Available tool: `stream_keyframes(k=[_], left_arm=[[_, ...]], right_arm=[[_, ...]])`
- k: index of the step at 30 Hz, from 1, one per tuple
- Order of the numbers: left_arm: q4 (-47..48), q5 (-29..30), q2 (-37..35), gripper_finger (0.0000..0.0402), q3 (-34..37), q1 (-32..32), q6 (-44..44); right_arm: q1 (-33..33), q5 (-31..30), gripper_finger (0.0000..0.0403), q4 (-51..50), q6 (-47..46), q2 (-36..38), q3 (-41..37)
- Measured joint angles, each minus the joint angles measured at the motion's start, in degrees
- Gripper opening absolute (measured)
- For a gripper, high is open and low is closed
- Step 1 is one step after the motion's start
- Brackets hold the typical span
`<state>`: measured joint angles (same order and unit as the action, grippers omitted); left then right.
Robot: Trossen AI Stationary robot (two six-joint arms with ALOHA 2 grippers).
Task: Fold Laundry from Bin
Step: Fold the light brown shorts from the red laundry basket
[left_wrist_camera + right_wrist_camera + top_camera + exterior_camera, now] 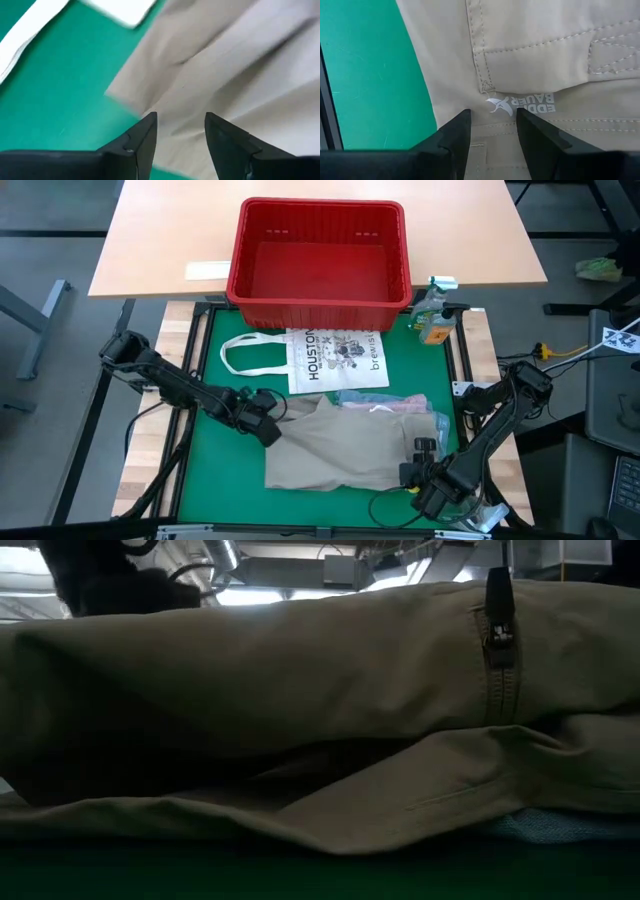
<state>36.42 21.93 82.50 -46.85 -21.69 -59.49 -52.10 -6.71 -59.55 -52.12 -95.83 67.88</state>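
Observation:
The laundry in view is a khaki garment (340, 445) lying spread on the green mat (215, 480), with pale pink (408, 405) and light blue (352, 397) pieces showing at its far right edge. The low view shows its zip (498, 635). My left gripper (272, 428) (181, 120) stands open over the garment's left corner. My right gripper (418, 462) (492, 115) points down, open, over the garment's near right part, beside a white printed logo (522, 103). The red bin (320, 288) stands at the far side, with no cloth showing inside it.
A white tote bag (335, 360) printed "HOUSTON" lies flat between the bin and the garment, its handles toward the left. A small bottle (435, 315) stands at the mat's far right corner. Bare green mat shows to the left of the garment and along the near edge.

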Motion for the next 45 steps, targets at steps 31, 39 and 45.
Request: stream_keyframes(k=[31, 39, 45], left_arm=[[-0.15, 3.03, 5.25, 0.0003, -0.06, 6.56, 7.12], [2.5, 4.65, 5.22, 0.0035, 0.09, 8.01, 8.83], [2.03, 3.23, 5.22, 0.009, 0.05, 9.9, 8.77]], right_arm=[[0.0, 3.5, 0.016, 0.0, -0.06, 0.07, -0.02], [-0.07, 3.85, 0.016, -0.17, -0.11, 0.09, -0.02], [-0.07, 3.78, 0.016, -0.62, -0.11, 0.09, 0.31]])
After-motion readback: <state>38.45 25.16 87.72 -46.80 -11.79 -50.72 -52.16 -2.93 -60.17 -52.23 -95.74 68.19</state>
